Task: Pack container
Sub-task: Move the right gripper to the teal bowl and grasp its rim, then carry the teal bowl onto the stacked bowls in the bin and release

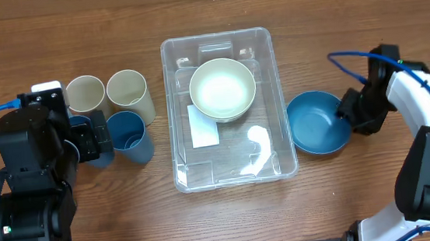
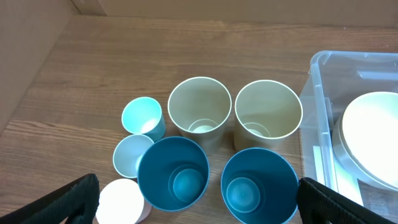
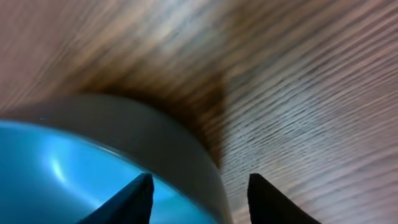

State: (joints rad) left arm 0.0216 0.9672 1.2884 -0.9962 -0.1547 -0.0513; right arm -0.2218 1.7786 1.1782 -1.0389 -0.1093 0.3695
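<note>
Now right gripper (image 3: pixel 199 186) straddles blue bowl (image 1: pixel 312 120) rim, jaws apart. Pinch rim squarely, lift level, clear container (image 1: pixel 203 164) wall.

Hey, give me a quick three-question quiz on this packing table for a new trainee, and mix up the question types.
1. True or false: the white bowl sits inside the container.
2. Pick one: the right gripper has one finger on each side of the rim of A) the blue bowl, B) the white bowl, C) the container.
3. Fill in: the left wrist view shows ___ large dark blue cups.

Key: 1 true; 2 A; 3 two.
</note>
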